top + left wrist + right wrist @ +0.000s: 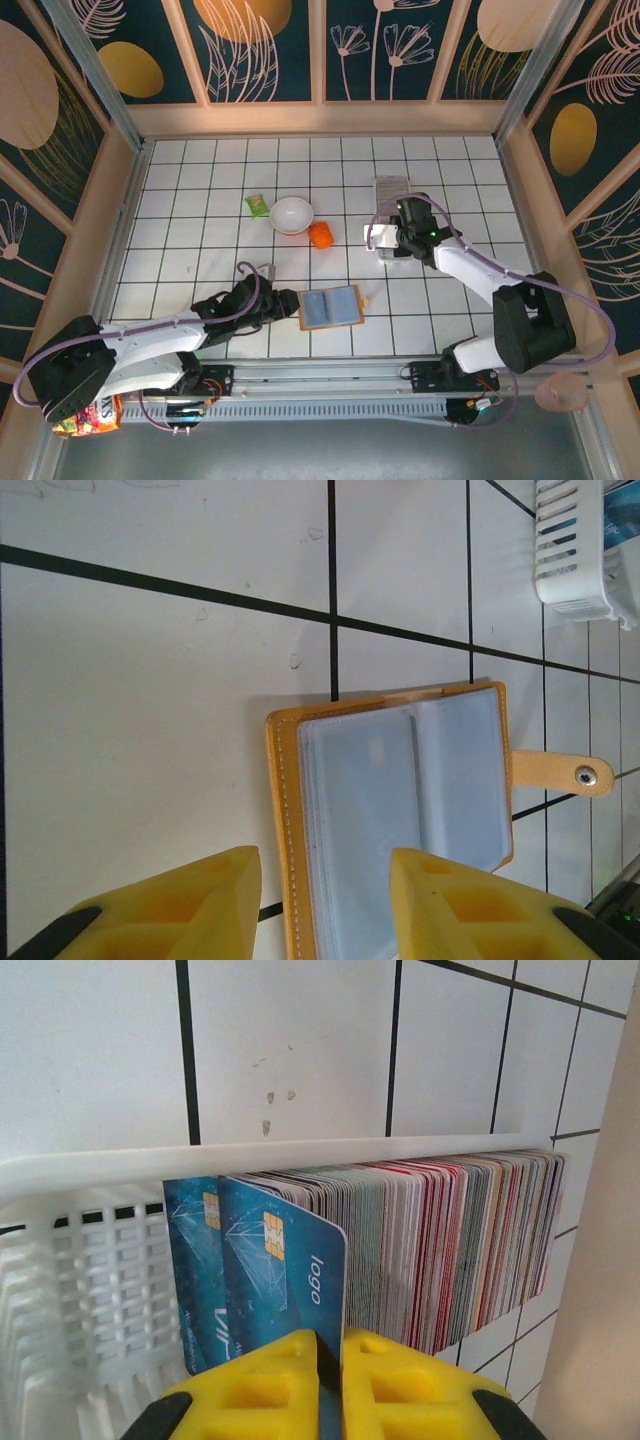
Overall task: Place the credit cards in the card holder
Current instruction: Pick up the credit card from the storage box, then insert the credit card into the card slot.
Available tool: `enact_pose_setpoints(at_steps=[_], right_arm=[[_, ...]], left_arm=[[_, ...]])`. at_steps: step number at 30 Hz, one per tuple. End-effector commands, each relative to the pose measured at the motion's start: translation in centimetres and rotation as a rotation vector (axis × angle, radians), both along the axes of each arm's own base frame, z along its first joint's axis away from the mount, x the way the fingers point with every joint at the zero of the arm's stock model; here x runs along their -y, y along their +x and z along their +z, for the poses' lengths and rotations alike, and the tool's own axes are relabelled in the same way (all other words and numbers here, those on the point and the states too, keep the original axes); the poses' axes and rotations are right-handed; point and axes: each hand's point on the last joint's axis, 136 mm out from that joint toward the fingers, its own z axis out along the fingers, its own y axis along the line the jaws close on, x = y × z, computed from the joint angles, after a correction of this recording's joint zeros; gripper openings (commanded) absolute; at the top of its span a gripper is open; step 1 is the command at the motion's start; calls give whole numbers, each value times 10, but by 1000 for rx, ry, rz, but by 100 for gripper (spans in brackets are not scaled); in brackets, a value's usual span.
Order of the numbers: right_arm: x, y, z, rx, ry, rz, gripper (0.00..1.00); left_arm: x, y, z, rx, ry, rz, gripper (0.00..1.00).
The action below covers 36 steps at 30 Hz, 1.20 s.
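In the right wrist view my right gripper is shut on the lower edge of a blue credit card that stands upright inside the white slotted basket. Just behind it stands a second blue credit card, and a dense row of other cards fills the basket to the right. From above, the right gripper sits at the near end of the basket. My left gripper is open, its fingers straddling the left edge of the open tan wallet.
A white bowl, an orange object and a green packet lie mid-table, left of the basket. The open wallet lies near the front edge beside the left gripper. Wooden walls bound the tiled table.
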Motion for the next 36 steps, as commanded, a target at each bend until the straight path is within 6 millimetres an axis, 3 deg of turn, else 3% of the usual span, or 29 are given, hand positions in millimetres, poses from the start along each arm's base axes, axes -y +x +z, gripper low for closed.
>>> enact_pose_setpoints(at_steps=[1,8,13,16,19,25,31,36], right_arm=[[-15,2,36,51,95,16,8],[-21,-29,48,-43,185,27,0],[-29,-44,65,-77,294,-16,0],[-39,-37,98,-52,516,-155,0],[-52,-44,124,-137,712,-253,0],[-64,-59,149,-316,1186,-585,0],[-104,-107,124,-924,1447,-815,0],[-115,-136,80,-1102,1489,-949,0]], left_arm=[[0,-5,-1,-11,-20,-3,38],[-6,-3,0,9,6,7,38],[-5,0,12,37,-34,20,40],[-6,3,19,63,-30,25,40],[-7,5,24,79,-31,33,40],[-6,7,32,99,-70,47,40],[-6,4,33,83,-96,53,39],[2,1,30,55,-118,21,35]])
